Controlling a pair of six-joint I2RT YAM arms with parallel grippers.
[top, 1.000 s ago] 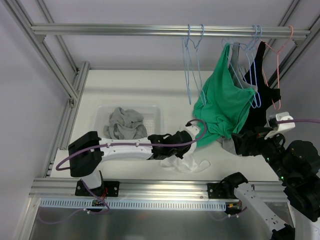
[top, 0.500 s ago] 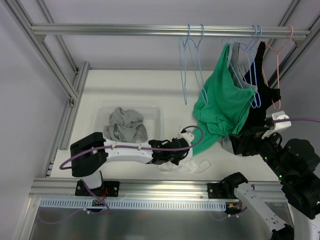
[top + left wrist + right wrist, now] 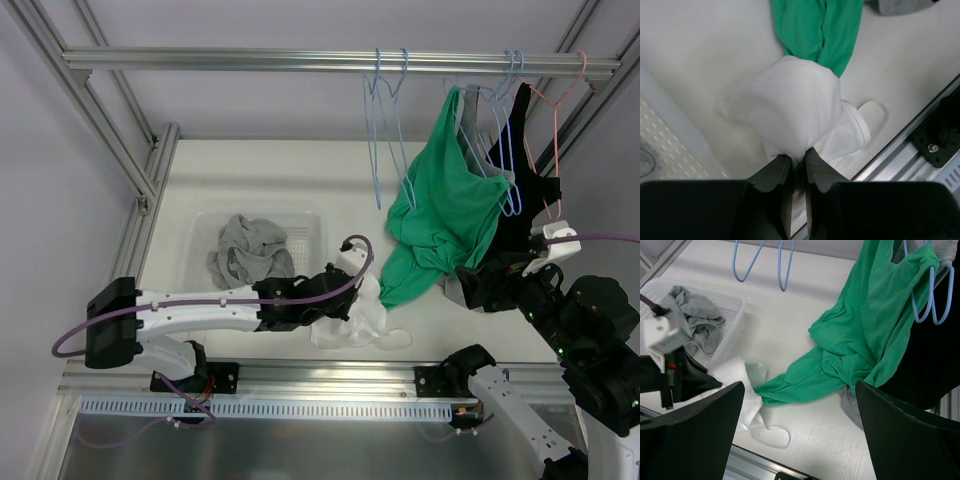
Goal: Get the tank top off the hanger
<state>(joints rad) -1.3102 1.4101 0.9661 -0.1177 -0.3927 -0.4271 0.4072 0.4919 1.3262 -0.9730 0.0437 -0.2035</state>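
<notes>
The white tank top lies bunched on the table near the front edge, off any hanger. My left gripper is shut on its edge; the left wrist view shows the cloth pinched between the two jaws. It also shows in the right wrist view. My right gripper is open and empty, held above the table at the right, beside a green garment that hangs from a blue hanger and trails onto the table.
Two empty blue hangers hang from the rail. A black garment and a pink hanger hang at far right. A white basket with grey clothes stands left. The green hem touches the white cloth.
My left gripper has risen and moved slightly to the left, lifting the held part of the white tank top. The right arm has barely moved.
</notes>
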